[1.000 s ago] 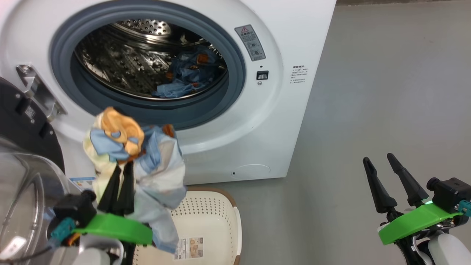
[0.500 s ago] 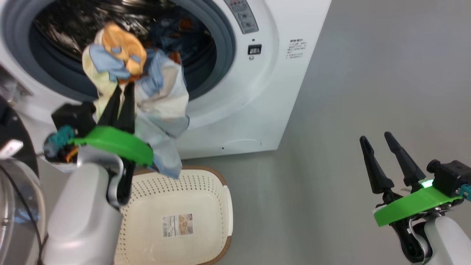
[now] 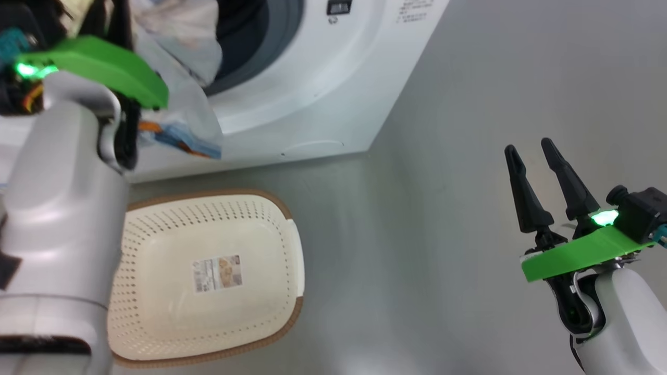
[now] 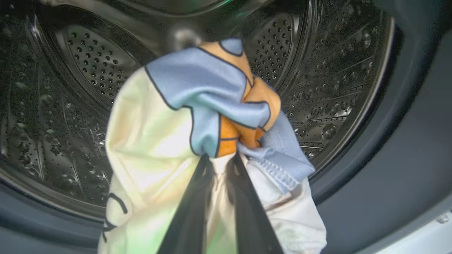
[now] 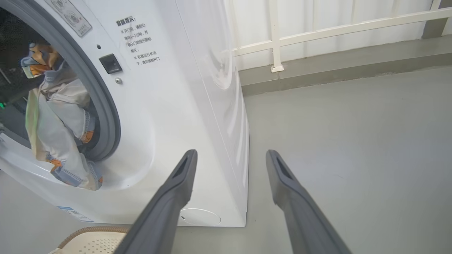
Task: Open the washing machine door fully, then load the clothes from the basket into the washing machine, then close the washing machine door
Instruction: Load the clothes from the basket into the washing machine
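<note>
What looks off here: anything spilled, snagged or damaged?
Nothing spilled or damaged. The clothes in the left gripper trail low: their tail hangs over the machine's front rim, outside the drum.

1. Head view: bright, even light. Soft sheen on floor (image 3: 417,234) left of right gripper (image 3: 527,146); shadows faint.
2. Same view: clothes (image 3: 177,47) smeared by motion blur.
3. Left wrist view: drum (image 4: 88,63) beyond left gripper (image 4: 220,158) is dim w/ specular glints. Gripper out of focus near lens; green cast on cloth beside it.
4. Right wrist view: bright. Glare streak on washing machine (image 5: 219,70) side, ahead-left of right gripper (image 5: 230,152); gripper base soft.
</note>
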Available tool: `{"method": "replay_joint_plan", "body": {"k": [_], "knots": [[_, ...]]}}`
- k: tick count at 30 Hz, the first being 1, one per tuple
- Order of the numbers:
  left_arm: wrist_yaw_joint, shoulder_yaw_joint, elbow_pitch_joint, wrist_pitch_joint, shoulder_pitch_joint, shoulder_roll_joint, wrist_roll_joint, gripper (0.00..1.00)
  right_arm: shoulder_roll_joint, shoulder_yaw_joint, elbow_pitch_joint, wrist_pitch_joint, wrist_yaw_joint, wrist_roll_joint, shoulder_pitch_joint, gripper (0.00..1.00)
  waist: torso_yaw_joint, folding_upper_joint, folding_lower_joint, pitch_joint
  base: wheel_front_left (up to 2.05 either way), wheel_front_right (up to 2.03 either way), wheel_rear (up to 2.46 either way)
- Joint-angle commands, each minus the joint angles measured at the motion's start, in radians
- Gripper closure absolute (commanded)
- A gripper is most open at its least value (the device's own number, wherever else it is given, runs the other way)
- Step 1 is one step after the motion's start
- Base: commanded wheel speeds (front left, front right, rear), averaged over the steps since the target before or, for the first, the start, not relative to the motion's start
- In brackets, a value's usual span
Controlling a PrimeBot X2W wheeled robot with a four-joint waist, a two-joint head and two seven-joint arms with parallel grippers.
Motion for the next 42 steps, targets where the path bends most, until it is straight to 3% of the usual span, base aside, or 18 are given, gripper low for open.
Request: {"method": "replay_joint_plan", "body": {"k": [1, 14, 23, 24, 25, 26, 42], "knots": [[-0.004, 0.021, 0.016, -0.014, -0.063, 0.049, 0.012, 1.0, -0.004, 0.014, -0.029, -0.005, 0.002, -0.008, -0.01, 0.0, -0.065, -0.0001, 0.0, 0.102, 0.0, 0.0, 0.0], [0.013, 0.0, 0.213, -0.073, -0.304, 0.116, 0.057, 1.0, 0.044, 0.032, -0.038, -0.005, 0.002, -0.006, -0.05, 0.0, -0.167, -0.0001, 0.0, 0.233, 0.0, 0.0, 0.0], [0.056, 0.019, 0.126, -0.1, -0.364, 0.152, 0.096, 1.0, 0.059, 0.037, -0.046, -0.005, 0.002, -0.012, -0.055, 0.0, -0.185, -0.0001, 0.0, 0.256, 0.0, 0.0, 0.0], [0.056, 0.02, 0.136, -0.1, -0.352, 0.15, 0.096, 0.78, 0.061, 0.038, -0.044, -0.005, 0.002, -0.013, -0.054, 0.0, -0.184, -0.0001, 0.0, 0.254, 0.0, 0.0, 0.0], [0.052, 0.019, 0.16, -0.1, -0.343, 0.145, 0.093, 0.23, 0.062, 0.039, -0.041, -0.005, 0.002, -0.013, -0.054, 0.0, -0.182, -0.0001, 0.0, 0.251, 0.0, 0.0, 0.0], [0.047, 0.019, 0.179, -0.1, -0.341, 0.141, 0.09, 0.0, 0.062, 0.041, -0.04, -0.005, 0.002, -0.013, -0.053, 0.0, -0.179, -0.0001, 0.0, 0.249, 0.0, 0.0, 0.0], [0.016, 0.005, 0.222, -0.1, -0.304, 0.118, 0.099, 0.0, 0.046, 0.041, -0.041, -0.005, 0.002, -0.016, -0.061, 0.0, -0.116, -0.0001, 0.0, 0.221, 0.0, 0.0, 0.0]]}}
